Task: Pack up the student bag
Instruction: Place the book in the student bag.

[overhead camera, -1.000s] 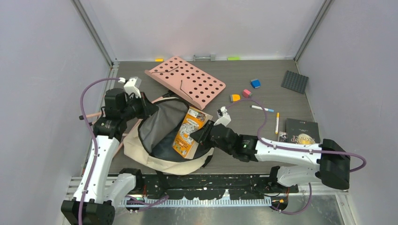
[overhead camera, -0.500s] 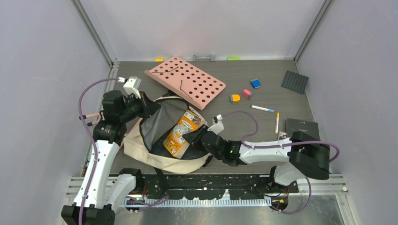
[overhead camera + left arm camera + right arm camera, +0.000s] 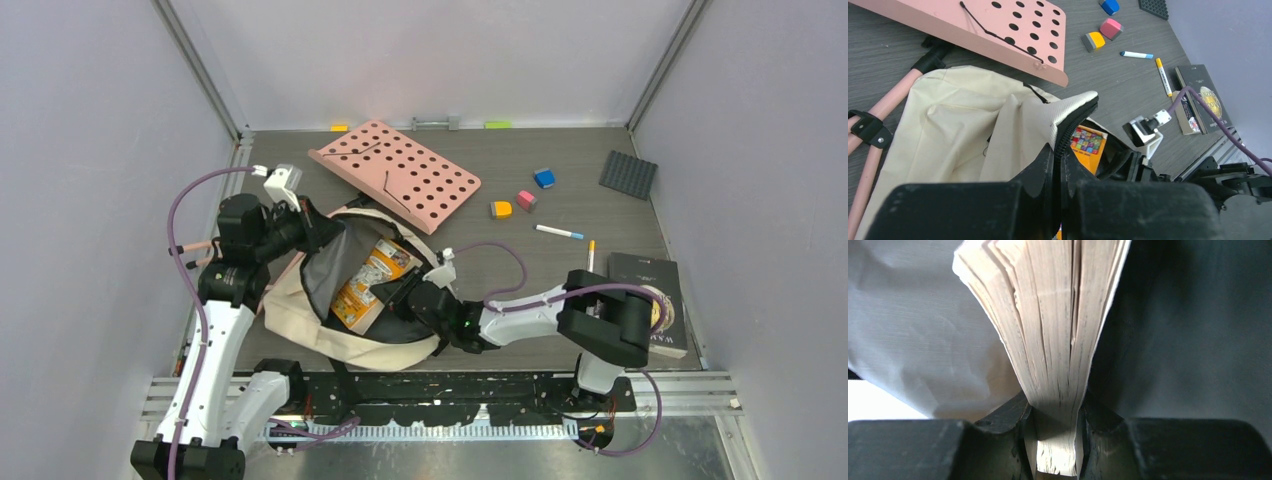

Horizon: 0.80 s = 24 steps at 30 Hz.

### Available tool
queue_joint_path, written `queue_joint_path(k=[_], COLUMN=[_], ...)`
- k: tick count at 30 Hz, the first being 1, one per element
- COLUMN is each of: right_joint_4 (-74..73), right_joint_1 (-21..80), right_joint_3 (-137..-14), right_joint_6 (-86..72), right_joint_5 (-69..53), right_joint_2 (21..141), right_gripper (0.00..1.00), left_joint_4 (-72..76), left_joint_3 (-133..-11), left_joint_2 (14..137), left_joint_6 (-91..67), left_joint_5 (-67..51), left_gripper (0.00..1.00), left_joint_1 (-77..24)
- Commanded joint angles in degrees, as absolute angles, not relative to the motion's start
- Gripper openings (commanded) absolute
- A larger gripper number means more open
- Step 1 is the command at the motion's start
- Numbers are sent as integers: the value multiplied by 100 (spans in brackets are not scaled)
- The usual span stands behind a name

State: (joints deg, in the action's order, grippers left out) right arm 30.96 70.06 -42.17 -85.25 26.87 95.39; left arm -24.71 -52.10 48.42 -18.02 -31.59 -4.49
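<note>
Left gripper (image 3: 1057, 155) clenched on cream fabric backpack (image 3: 963, 130) at its zippered rim, right gripper (image 3: 1055, 412) grasping orange paperback book (image 3: 368, 280) inside the grey-lined opening.

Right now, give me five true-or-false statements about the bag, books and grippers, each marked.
The left gripper is shut on the bag's rim. True.
The right gripper holds a marker. False: it grips the orange book by its page edge.
The orange book is partly inside the bag. True.
The pink board rests on the dark book. False: they lie well apart.
Both markers are in the bag. False: the blue-tipped marker and yellow marker lie on the table.
</note>
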Motion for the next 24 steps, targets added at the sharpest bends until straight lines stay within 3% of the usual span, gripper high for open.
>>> queue_joint_path(k=[1, 8, 12, 16, 24], right_joint_4=[4135, 4202, 3330, 2568, 1528], right_joint_1=[7040, 7040, 7044, 7045, 7055], right_joint_3=[-4630, -4750, -5105, -5490, -5435], right_joint_6=[-8749, -8871, -8708, -8250, -7353], right_joint_5=[2753, 3051, 3095, 3158, 3961], right_joint_2=[9934, 10690, 10930, 11141, 10682], right_gripper=[1, 2, 10, 40, 62], left_joint_4=[-1837, -1852, -1867, -1898, -1974], left_joint_3=[-5214, -5190, -5184, -5178, -5178], left_joint_2=[4622, 4606, 4596, 4580, 4528], left_joint_6=[-1767, -1767, -1760, -1741, -1683], left_joint_5=[-3335, -3305, -3230, -3217, -3161], left_gripper=[0, 0, 0, 0, 0], left_joint_1=[-439, -446, -444, -443, -441])
